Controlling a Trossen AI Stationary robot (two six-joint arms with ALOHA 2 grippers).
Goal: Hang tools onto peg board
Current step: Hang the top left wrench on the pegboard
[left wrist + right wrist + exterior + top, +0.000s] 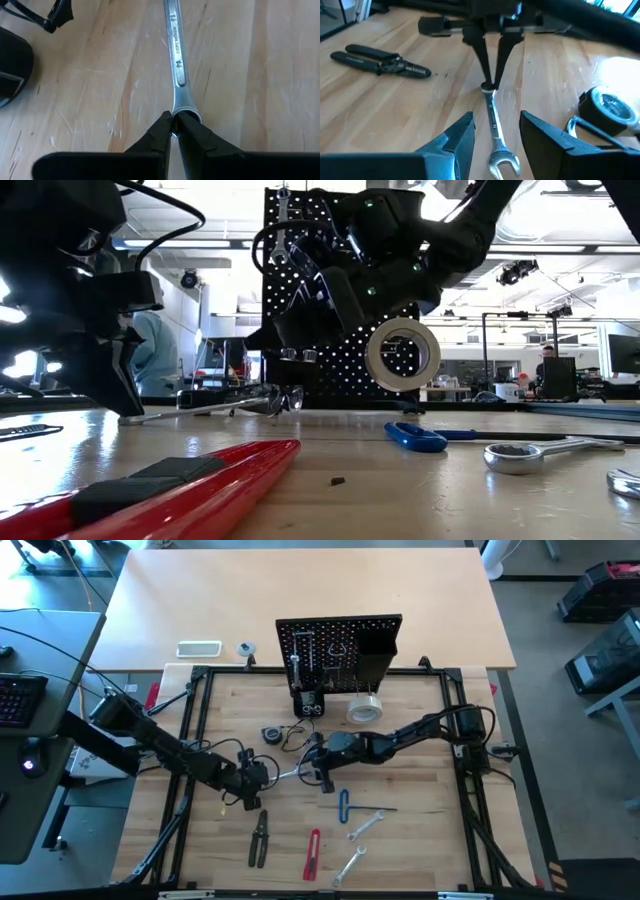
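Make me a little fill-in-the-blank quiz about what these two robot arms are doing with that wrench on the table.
1. The left gripper is shut on one end of the silver ____.
2. The right gripper has its fingers ____ on either side of the wrench, not touching it.
3. The red cutter lies on the ____, not on the peg board.
4. The tape roll sits just in front of the ____.

Missing words: wrench; open; table; peg board
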